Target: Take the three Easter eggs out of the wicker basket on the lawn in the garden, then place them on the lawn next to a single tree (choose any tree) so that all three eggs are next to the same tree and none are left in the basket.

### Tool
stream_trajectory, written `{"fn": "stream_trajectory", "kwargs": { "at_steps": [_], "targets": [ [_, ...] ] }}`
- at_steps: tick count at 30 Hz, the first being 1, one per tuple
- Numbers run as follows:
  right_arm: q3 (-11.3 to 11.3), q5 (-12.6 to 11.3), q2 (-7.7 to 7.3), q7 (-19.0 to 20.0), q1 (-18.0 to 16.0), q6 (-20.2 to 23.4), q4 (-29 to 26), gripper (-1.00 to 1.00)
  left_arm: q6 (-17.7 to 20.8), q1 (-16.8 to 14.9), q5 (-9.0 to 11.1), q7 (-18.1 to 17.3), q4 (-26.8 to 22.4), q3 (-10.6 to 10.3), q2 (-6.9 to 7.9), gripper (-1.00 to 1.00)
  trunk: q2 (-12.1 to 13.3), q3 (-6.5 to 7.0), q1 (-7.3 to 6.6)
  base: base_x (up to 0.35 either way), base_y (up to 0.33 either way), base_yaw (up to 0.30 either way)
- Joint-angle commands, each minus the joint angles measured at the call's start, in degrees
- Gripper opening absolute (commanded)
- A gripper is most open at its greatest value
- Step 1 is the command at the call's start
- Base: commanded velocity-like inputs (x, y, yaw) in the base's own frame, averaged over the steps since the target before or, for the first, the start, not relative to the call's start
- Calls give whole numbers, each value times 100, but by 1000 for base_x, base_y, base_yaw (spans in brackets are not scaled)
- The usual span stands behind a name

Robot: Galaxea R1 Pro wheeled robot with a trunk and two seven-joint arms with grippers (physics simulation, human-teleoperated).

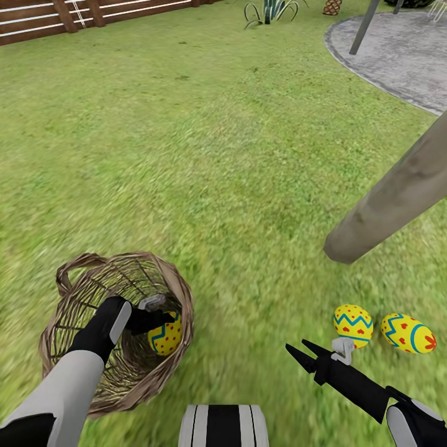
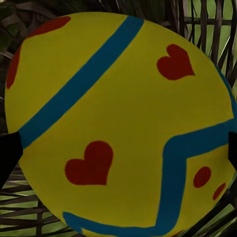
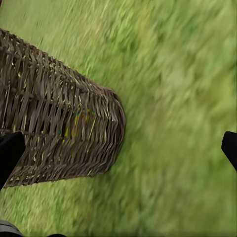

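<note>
Right gripper: we see its fingers spread wide, empty, low over grass.
Left gripper: inside the basket, fingers clamped on our last egg.
Other eggs: two on the lawn by the tree trunk.

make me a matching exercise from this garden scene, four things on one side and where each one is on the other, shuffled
Things:
1. third egg
2. two eggs
3. right gripper
4. paved patio

Places:
A. on the lawn by the tree trunk
B. far across the grass, upper right of the head view
C. inside the wicker basket, at the left gripper
D. over the grass between basket and trunk

Pairs: 1-C, 2-A, 3-D, 4-B
</note>
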Motion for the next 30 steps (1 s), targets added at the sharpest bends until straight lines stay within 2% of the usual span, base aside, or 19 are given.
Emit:
{"fn": "stream_trajectory", "kwargs": {
  "at_steps": [1, 27, 30],
  "targets": [
    [-4, -37, 0, 6, -2, 44, -1, 100, 17, 2, -110, -5, 130, 15, -2, -100, -1, -4, 1, 0, 0, 0],
    [-4, -19, 0, -4, -2, 48, 6, 100, 16, 2, -102, -5, 124, 14, -2, -100, -1, -4, 1, 0, 0, 0],
    [-4, -19, 0, -4, -2, 48, 6, 100, 16, 2, -101, -5, 124, 14, -2, -100, 3, 62, -7, 0, 0, 0]
  ]
}}
